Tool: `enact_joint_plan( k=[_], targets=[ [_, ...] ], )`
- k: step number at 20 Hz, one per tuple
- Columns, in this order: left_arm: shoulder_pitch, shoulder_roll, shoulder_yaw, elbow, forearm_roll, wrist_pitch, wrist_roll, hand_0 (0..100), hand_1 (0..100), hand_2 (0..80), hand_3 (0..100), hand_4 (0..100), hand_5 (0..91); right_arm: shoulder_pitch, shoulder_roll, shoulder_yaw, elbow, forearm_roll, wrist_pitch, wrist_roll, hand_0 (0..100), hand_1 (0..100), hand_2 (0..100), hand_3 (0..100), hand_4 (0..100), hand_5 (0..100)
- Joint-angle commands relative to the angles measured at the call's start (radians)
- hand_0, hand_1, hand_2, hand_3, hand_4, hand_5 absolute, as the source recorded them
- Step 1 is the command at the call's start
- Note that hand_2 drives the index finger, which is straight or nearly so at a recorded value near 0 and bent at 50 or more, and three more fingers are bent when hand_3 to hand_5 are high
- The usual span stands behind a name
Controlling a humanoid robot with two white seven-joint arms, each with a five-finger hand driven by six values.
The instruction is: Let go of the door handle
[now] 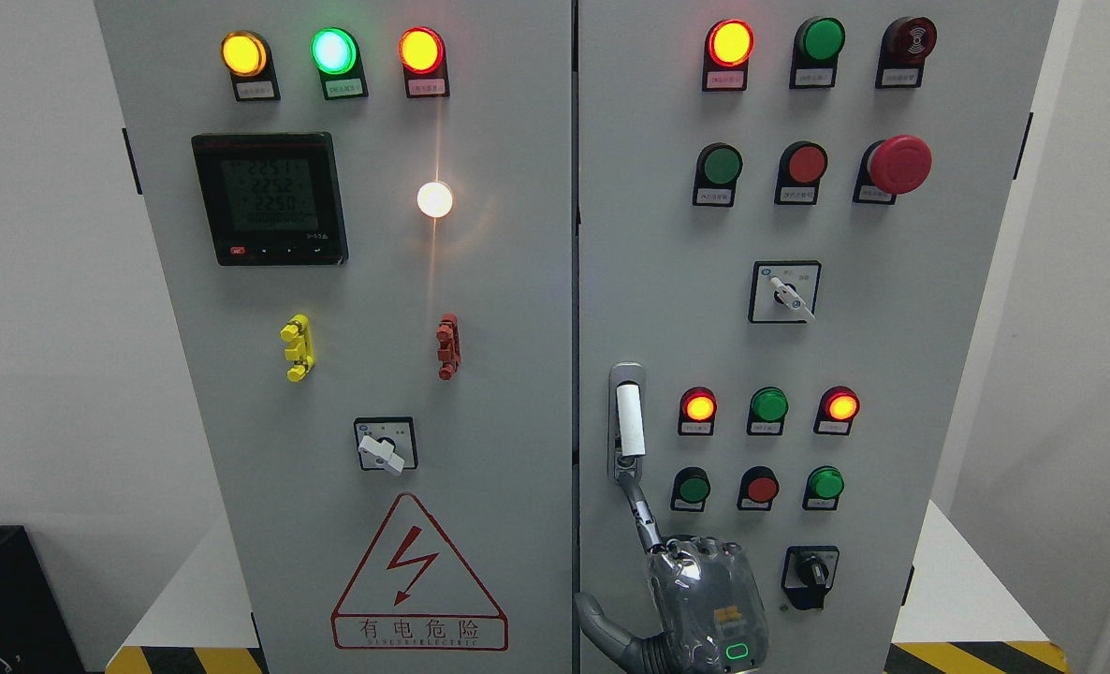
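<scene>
The door handle [630, 418], a white grip in a chrome recess, stands upright at the left edge of the cabinet's right door [892, 356]. My right hand [700, 599] comes up from the bottom edge just below it, back facing the camera. One finger [642, 510] stretches up and its tip touches the handle's lower end. The thumb [596, 620] sticks out to the left, apart from the handle. Nothing is wrapped around the white grip. Both doors look flush along the centre seam. My left arm does not show.
Lit lamps, push buttons, a red emergency button [899, 164] and rotary switches [783, 292] cover the right door around the hand. The left door carries a meter [270, 198], a rotary switch [386, 446] and a warning triangle [418, 576]. White walls flank the cabinet.
</scene>
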Motion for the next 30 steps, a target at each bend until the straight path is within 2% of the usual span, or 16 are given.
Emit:
enact_joint_plan(
  k=[1,12,17,30],
  targets=[
    [-0.026,0.0,0.0,0.029,0.001,0.0,0.0,12,56,0.0,0,0,0.0,-0.002,-0.005,-0.001,0.001,-0.006,-0.001,-0.001,20,28,5,100,100,100],
    [-0.026,0.0,0.0,0.029,0.0,0.0,0.0,12,56,0.0,0,0,0.0,-0.006,-0.006,-0.002,-0.033,-0.004,-0.002,-0.001,20,28,6,100,100,100],
    [-0.028,0.0,0.0,0.029,0.001,0.0,0.0,12,56,0.0,0,0,0.0,-0.007,-0.006,-0.002,-0.045,-0.006,-0.004,-0.005,20,28,12,100,100,100],
    [-0.026,0.0,0.0,0.029,0.001,0.0,0.0,12,56,0.0,0,0,0.0,-0.01,-0.008,-0.002,-0.062,-0.006,-0.006,-0.007,20,28,12,100,100,100]
  ],
)
